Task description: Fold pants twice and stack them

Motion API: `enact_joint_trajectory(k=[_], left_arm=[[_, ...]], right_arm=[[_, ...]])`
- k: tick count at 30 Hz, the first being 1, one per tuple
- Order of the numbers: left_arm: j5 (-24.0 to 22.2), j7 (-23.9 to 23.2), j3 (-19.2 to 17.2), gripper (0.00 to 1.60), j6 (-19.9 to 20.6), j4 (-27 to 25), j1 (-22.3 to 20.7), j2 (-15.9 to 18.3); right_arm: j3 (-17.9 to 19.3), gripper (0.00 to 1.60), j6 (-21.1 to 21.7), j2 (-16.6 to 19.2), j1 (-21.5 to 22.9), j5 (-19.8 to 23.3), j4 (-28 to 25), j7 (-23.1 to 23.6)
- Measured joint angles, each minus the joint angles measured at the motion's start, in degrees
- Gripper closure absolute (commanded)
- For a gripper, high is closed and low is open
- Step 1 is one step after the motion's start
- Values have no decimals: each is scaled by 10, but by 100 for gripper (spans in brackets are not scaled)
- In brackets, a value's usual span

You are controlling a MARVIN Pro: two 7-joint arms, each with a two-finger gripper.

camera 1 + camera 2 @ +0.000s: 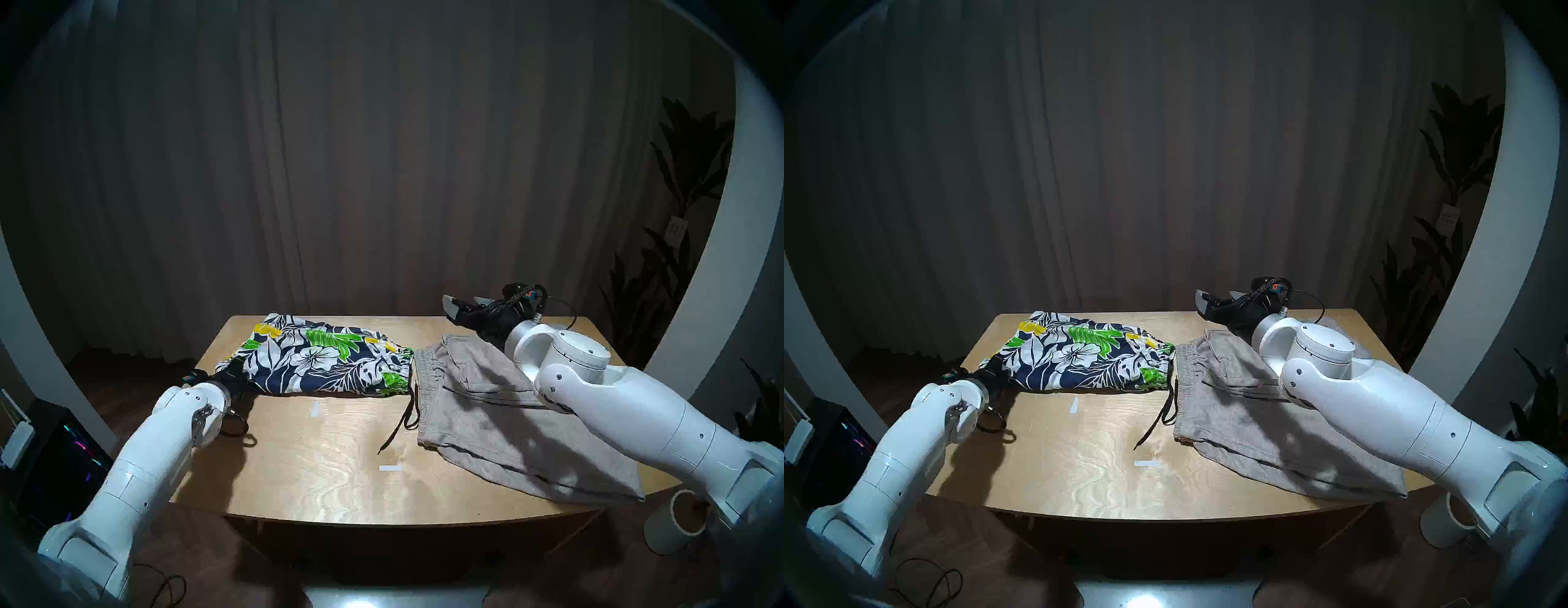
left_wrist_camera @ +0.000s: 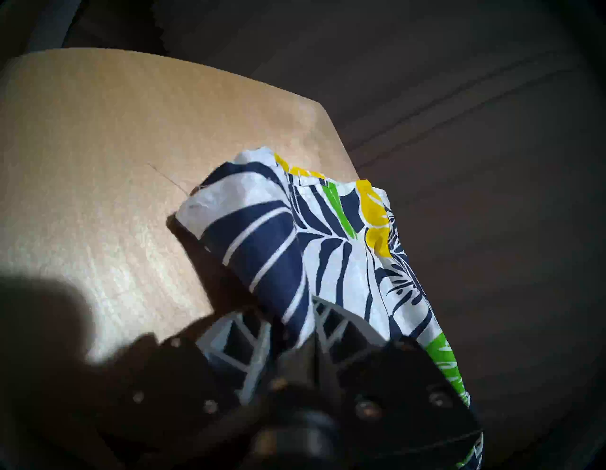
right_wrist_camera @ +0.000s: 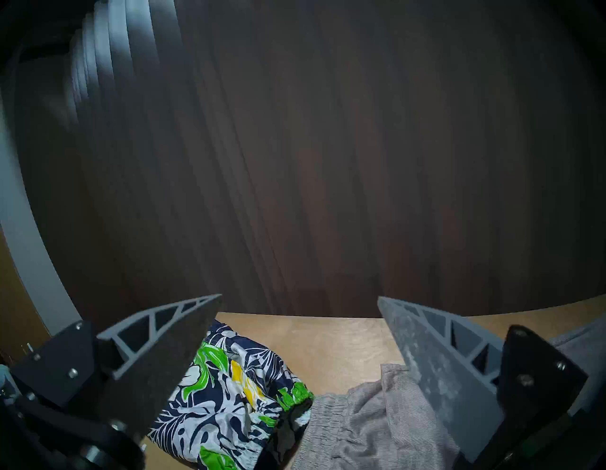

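The navy-and-white leaf-print shorts lie folded on the back left of the wooden table, black drawstring trailing forward. My left gripper is at their left near corner, and the wrist view shows its fingers shut on the printed cloth. The light-grey knit shorts lie spread out and rumpled on the right, waistband beside the print pair. My right gripper hovers open above their far edge, holding nothing.
Two white tape marks sit on the bare table middle. A white cup stands low off the table's right front. A lit computer case is at the left, a plant at the right, a dark curtain behind.
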Motion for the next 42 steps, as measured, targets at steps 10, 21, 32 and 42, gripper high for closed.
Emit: enact_joint_trajectory(k=[10,21,32,42], left_arm=[[7,-1,0,160,-11,3,-2,-6],[-7,-4,-14,160,-39,-37,34,-6],[-30,11,-44,160,-70,-111,106,2],[-43,25,-74,160,-100,-156,162,11]], right_arm=[[0,0,-6,9,-4,0,-2,4],[0,0,-9,9,-3,1,11,19],[-3,0,-8,-3,3,0,27,36],[-6,0,-6,-12,10,-1,32,47]])
